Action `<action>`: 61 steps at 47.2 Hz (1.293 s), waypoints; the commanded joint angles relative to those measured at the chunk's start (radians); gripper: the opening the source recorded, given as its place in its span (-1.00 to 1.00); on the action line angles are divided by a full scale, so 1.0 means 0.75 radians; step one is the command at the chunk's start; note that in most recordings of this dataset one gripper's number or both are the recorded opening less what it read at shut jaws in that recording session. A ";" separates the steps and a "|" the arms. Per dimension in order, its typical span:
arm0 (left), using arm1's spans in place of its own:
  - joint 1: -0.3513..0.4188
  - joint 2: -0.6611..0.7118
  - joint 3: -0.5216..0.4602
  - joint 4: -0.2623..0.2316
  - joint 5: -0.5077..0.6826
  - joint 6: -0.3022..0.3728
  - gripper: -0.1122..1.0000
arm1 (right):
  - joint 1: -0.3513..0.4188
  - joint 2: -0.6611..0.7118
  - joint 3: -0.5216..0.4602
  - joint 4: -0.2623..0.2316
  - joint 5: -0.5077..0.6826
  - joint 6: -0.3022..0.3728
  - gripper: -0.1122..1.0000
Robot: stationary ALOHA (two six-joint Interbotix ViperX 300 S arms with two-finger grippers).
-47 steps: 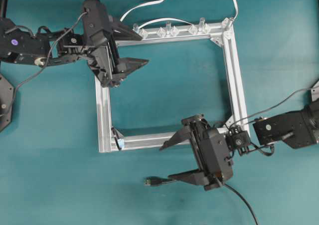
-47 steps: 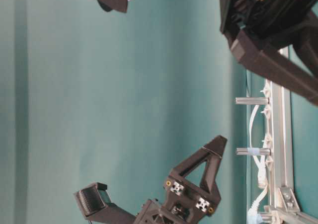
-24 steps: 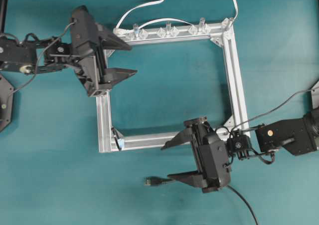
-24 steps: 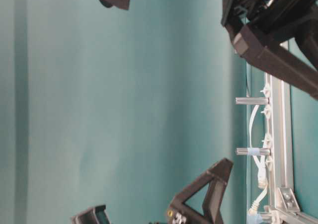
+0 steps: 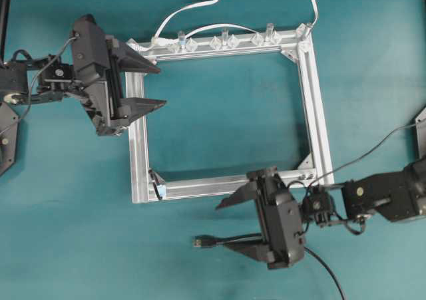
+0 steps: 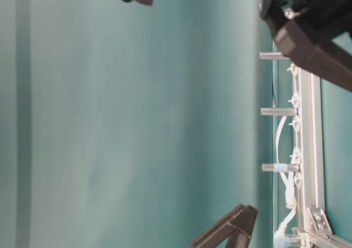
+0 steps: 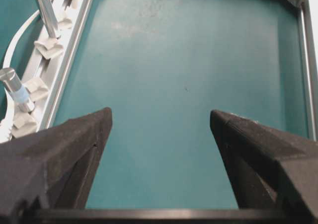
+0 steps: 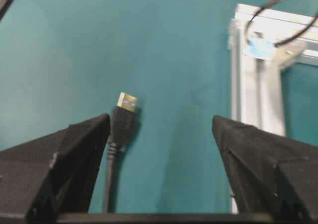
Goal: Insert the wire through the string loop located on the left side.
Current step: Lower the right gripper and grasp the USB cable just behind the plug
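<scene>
Overhead: right hand (image 5: 229,221) spread wide, low over the tabletop (image 5: 80,247), straddling the wire (image 5: 219,241) just behind its plug, likely lined up for a pinch near the tip so the end stays stiff for threading. Nothing held yet. Wire lying free below the silver frame (image 5: 313,114), plug pointing left. String loop (image 5: 157,183) at the frame's lower left corner, marked by a blue tape scrap, near the plug but apart. Left hand (image 5: 154,86) also spread and empty, moving left over the frame's upper left, well apart from the loop.

Table-level: only dark finger edges and the frame's upright posts (image 6: 278,111); wire and loop not visible.

Left wrist: fingers (image 7: 69,149) apart over bare tabletop inside the frame.

Right wrist: plug between the spread fingers (image 8: 258,159), closer to the left one; loop arching above the taped corner, somewhat blurred, seemingly standing open.
</scene>
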 commanded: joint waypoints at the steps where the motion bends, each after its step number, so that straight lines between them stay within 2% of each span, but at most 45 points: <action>1: -0.008 -0.039 0.004 0.002 -0.006 -0.010 0.77 | 0.018 0.006 -0.053 0.004 -0.006 -0.004 0.74; 12: -0.018 -0.106 0.072 0.004 0.008 -0.012 0.78 | 0.041 0.078 -0.110 0.029 -0.004 -0.004 0.74; 32: -0.020 -0.250 0.164 0.004 0.076 -0.014 0.78 | 0.047 0.119 -0.100 0.053 0.029 -0.004 0.74; 61: -0.020 -0.260 0.186 0.002 0.080 -0.014 0.78 | 0.055 0.194 -0.104 0.055 0.037 -0.004 0.74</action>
